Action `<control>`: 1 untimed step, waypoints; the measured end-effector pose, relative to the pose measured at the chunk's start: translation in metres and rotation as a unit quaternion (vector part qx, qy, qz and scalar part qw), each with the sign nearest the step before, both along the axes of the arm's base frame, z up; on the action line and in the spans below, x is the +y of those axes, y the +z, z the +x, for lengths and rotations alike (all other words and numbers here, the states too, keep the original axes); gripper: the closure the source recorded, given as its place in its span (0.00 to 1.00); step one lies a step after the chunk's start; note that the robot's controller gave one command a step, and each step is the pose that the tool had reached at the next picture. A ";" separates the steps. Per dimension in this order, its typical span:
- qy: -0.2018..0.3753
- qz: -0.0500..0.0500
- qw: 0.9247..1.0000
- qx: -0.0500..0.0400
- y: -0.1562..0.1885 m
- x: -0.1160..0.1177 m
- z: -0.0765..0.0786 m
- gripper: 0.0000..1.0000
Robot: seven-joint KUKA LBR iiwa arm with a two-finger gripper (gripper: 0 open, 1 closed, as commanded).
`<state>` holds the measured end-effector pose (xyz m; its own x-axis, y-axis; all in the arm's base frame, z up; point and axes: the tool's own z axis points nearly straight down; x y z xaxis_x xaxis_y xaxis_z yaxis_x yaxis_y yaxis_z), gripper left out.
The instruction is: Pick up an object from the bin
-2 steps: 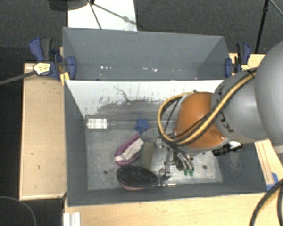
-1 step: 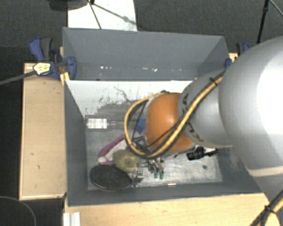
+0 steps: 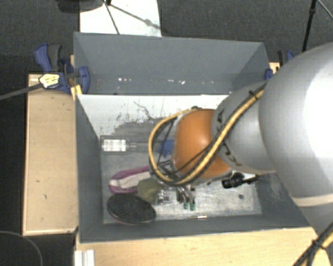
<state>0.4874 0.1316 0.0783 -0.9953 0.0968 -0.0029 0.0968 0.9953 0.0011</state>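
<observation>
Gripper (image 3: 184, 199) low over bin (image 3: 91, 165) floor, front centre. I cannot tell its opening; orange wrist cover (image 3: 194, 140) and cables (image 3: 154, 143) overhang it. Nearest item: olive-brown lump (image 3: 149, 190), just left of gripper, beside purple loop (image 3: 127, 179) and dark round disc (image 3: 131, 209). I judge lump light, soft, not fragile. Would pinch across raised middle, clear of disc.

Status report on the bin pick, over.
Gripper down in bin, front centre. Olive lump right beside it; purple loop, dark disc just past it. Clear bottle farther back.
</observation>
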 end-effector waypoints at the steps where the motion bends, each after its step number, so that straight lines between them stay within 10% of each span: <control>1: 0.011 0.001 1.000 -0.004 0.156 -0.009 0.004 1.00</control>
